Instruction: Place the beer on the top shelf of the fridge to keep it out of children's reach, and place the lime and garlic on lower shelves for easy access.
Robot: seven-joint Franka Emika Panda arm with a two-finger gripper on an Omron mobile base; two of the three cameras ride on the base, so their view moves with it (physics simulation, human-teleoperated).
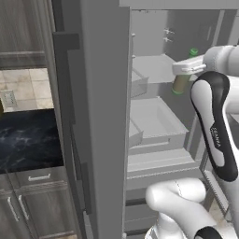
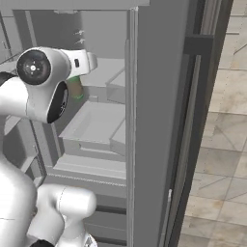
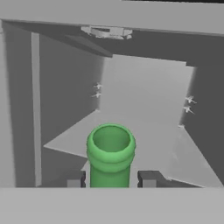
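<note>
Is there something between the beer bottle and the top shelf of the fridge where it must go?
Nothing visible stands in the way. The gripper is shut on the beer, which it holds upright inside the open fridge. In the hand view the top shelf stretches bare ahead of the bottle to the back wall.

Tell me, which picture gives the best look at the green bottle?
The hand view: the bottle stands close and centered, its green top and neck between the gripper fingertips. The left base view shows its top and tan label behind the hand; the right base view shows just a sliver.
</note>
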